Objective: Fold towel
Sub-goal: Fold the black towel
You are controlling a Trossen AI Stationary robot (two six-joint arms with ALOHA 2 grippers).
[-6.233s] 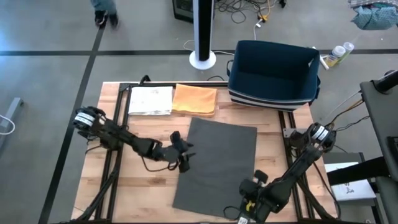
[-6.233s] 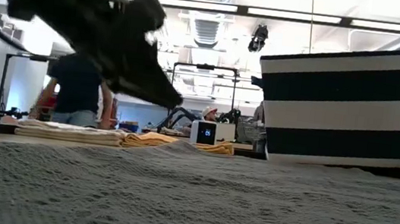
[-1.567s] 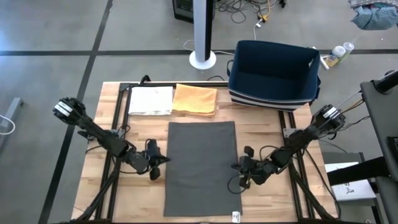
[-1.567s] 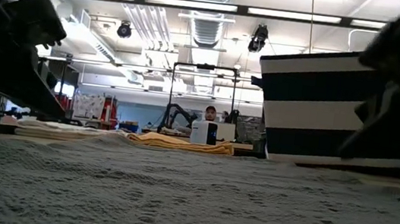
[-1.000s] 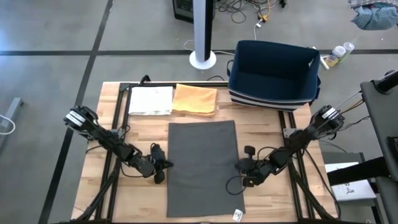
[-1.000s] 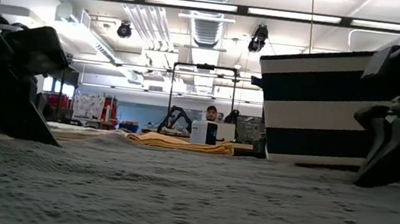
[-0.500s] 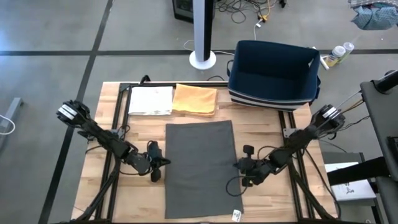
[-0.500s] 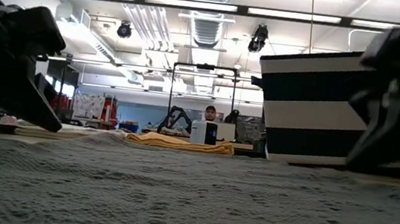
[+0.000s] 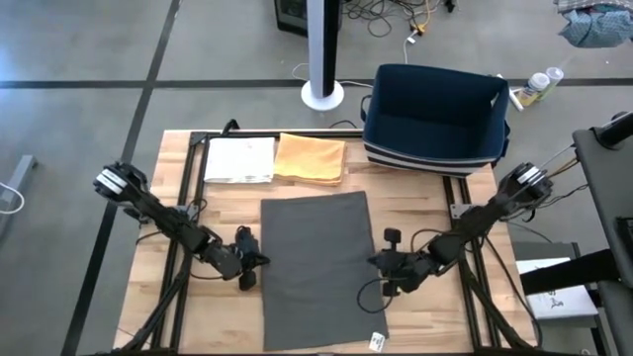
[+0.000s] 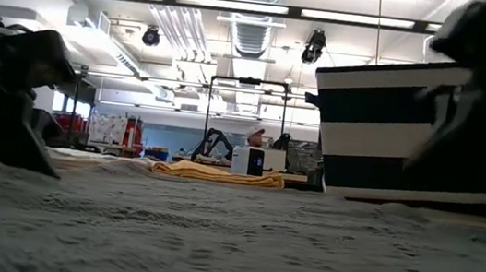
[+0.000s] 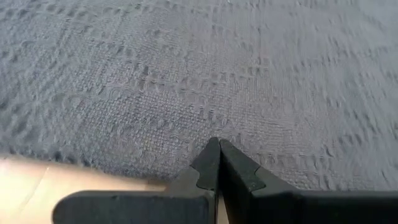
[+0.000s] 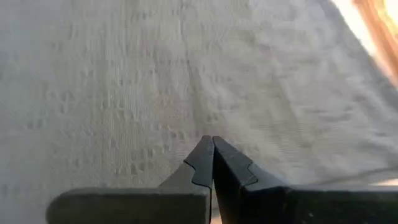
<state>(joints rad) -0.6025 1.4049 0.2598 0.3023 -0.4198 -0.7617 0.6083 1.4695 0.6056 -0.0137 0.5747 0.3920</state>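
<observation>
Seen from above, a dark grey towel point(image 9: 316, 267) lies flat and lengthwise in the middle of the wooden tabletop point(image 9: 213, 311), with the left tool point(image 9: 253, 268) low at its left edge and the right tool point(image 9: 384, 269) low at its right edge, roughly level with each other. Only this overhead view takes in the whole layout: a folded white cloth point(image 9: 239, 159) and a folded orange cloth point(image 9: 311, 158) side by side at the far edge, a navy bin point(image 9: 436, 115) at the far right corner, and a small white tag point(image 9: 376, 342) at the towel's near right corner.

The table-level view shows what the overhead one hides: the bin's side is striped navy and white point(image 10: 382, 135), and beyond the tabletop a workshop opens up, where a person point(image 10: 256, 139) sits behind a small white device point(image 10: 248, 161). The towel's weave point(image 10: 229, 246) fills the foreground, with the dark bulk of an arm at each side.

The wrist cameras give the closest look. The left tool point(image 11: 218, 148) is clenched, its fingers pressed together with nothing between them, the tips at the towel's edge point(image 11: 205, 81) where bare wood shows. The right tool point(image 12: 208, 144) is likewise clenched and grasps nothing, its tips over the grey cloth point(image 12: 155, 74). Whether either tip actually touches the fabric cannot be told.
</observation>
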